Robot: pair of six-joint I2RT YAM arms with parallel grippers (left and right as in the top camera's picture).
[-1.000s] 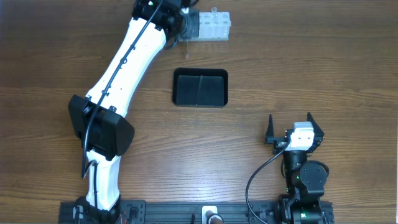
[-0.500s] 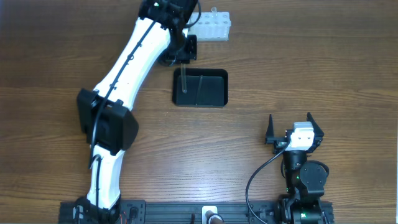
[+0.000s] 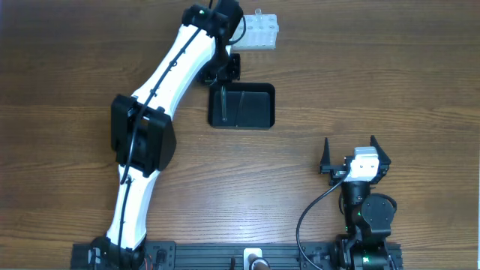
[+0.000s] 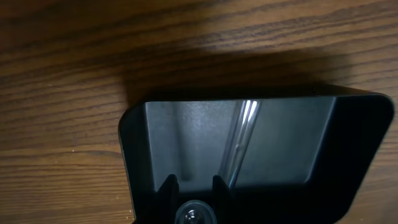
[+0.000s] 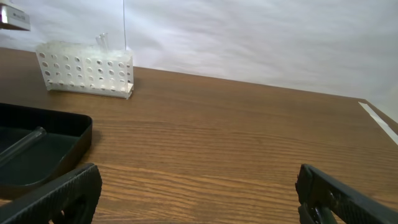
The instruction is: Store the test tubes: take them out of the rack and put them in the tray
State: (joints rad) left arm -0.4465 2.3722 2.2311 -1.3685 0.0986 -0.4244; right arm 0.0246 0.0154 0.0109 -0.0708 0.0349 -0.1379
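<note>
My left gripper (image 3: 225, 73) hangs over the left part of the black tray (image 3: 259, 112), shut on a clear test tube (image 3: 223, 109) that stands upright, tip down inside the tray. In the left wrist view the tube's round top (image 4: 194, 213) sits between the fingers (image 4: 168, 186). One more tube (image 3: 241, 103) lies flat on the tray floor (image 4: 292, 143). The white rack (image 3: 255, 32) stands just beyond the tray, one tube (image 3: 259, 13) upright in it. My right gripper (image 3: 351, 154) rests open near its base, far from both.
The right wrist view shows the rack (image 5: 86, 70) and the tray's corner (image 5: 62, 134) across bare wooden table. There is free room to the right of the tray and in front of it.
The left arm has swung from the rack to the tray, carrying a tube, and has lowered it into the tray's left part. The right arm has not moved.
</note>
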